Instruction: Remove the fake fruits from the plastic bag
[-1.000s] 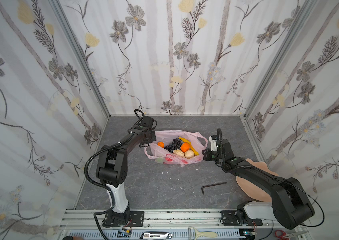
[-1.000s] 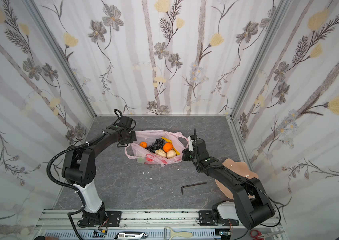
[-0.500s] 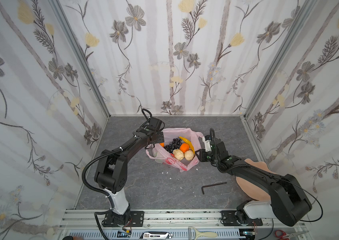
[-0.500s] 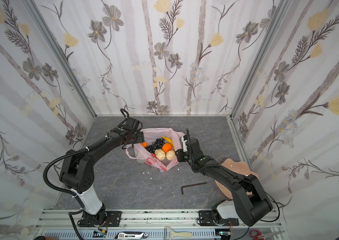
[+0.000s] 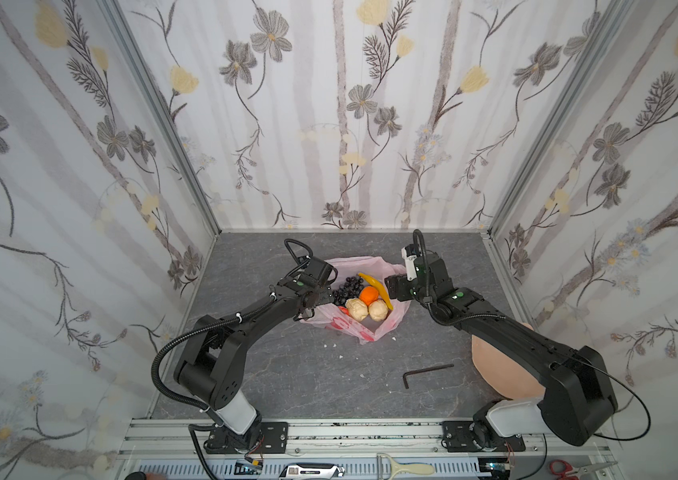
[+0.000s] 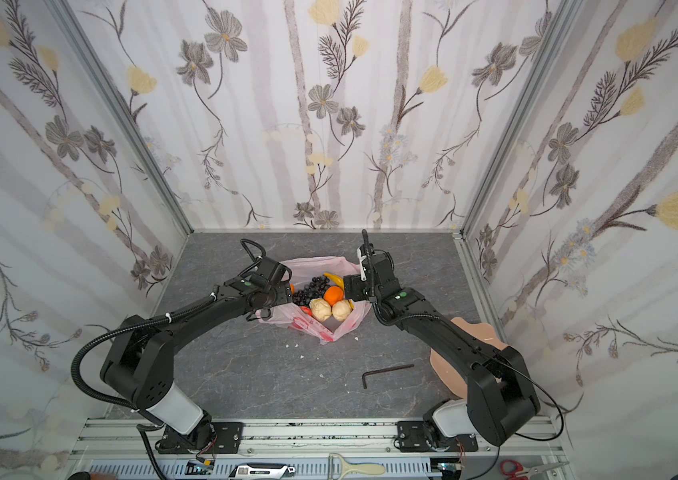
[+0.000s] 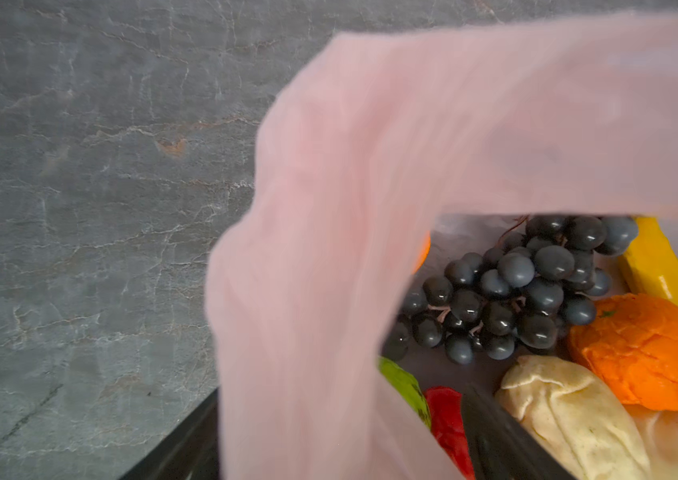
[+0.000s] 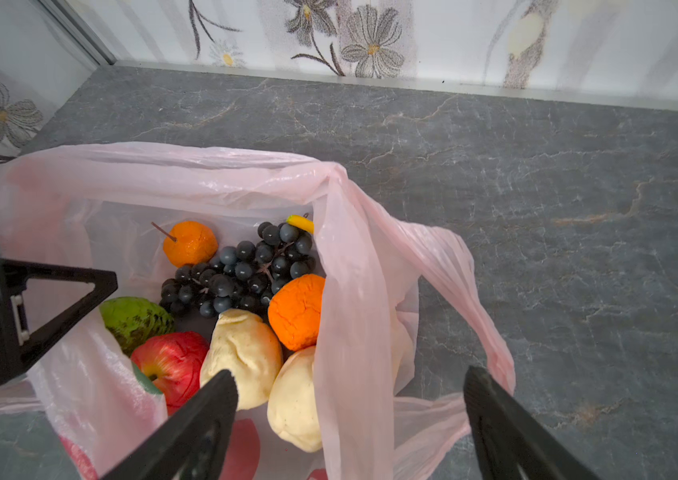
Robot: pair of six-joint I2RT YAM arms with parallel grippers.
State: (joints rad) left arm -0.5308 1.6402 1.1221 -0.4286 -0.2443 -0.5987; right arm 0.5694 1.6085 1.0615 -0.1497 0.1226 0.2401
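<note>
We see two matte black jointed arms, the left arm and the right arm, each on a white base segment. A ribbed black cable loops off the left one, green dots mark both wrists, and the right gripper has black wedge-shaped fingers.

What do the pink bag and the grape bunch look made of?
Plastic bag: thin translucent pink film, crinkled, shiny folds, fruit visible through it. Grape bunch: likely moulded plastic or rubber, smooth dark beads with sharp highlights on thin pinkish stems.
</note>
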